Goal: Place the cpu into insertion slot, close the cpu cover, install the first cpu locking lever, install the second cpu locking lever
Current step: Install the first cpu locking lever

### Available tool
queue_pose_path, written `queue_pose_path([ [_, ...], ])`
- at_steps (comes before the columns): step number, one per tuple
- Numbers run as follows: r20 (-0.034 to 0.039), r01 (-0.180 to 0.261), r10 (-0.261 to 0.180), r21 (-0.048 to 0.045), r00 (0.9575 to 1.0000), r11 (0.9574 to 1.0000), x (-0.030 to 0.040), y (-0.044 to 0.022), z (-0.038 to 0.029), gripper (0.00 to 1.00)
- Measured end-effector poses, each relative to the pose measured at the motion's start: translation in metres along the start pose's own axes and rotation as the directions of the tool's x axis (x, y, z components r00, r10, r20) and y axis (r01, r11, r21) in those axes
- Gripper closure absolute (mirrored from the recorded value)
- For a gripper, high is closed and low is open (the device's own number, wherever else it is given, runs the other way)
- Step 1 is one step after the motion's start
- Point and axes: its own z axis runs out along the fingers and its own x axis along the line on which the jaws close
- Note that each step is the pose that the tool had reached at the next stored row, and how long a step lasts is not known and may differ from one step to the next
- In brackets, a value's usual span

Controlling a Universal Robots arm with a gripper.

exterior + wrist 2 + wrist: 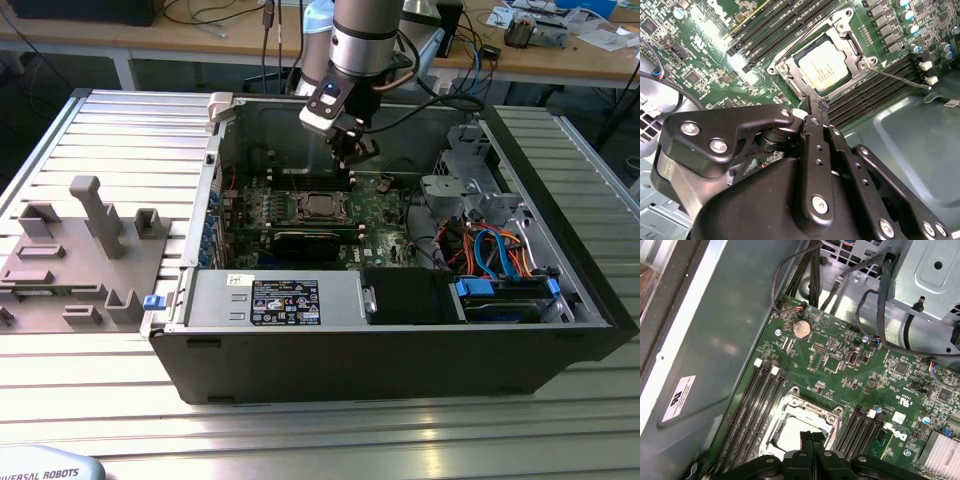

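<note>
Gripper (811, 100) fingers were pressed together with nothing visible between them, and their tip stood at the edge of the cpu cover (854, 49); whether it touched the metal or hung just above, I could not tell. Just behind the tip the cpu (824, 69) lay flat in place on the green board (840, 365), and the cpu cover lay down around it, the silver top showing through the square window. One thin locking lever (900, 80) stuck out free over the memory slots (865, 95), so I judged that it was not yet hooked. In the exterior view the gripper hung at about one o'clock from the cpu, inside the computer case (400, 350); blue and orange cables (490, 250) were at four o'clock, and a grey fixture plate (70, 270) lay well apart at nine o'clock on the table (300, 440). I think the risk was slipping: the narrow tip could slide off the thin frame and scratch the green board, or the unhooked cpu cover could spring up if the pressure was lost.
</note>
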Motion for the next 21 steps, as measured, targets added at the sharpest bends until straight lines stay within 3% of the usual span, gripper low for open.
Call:
queue_pose_path([
  [8, 0.0004, 0.051, -0.051, 0.0012, 0.9987, 0.9987, 0.0, 0.0, 0.0, 0.89],
  [21, 0.0009, 0.131, -0.131, 0.003, 0.9913, 0.9913, 0.0, 0.0, 0.0, 0.89],
])
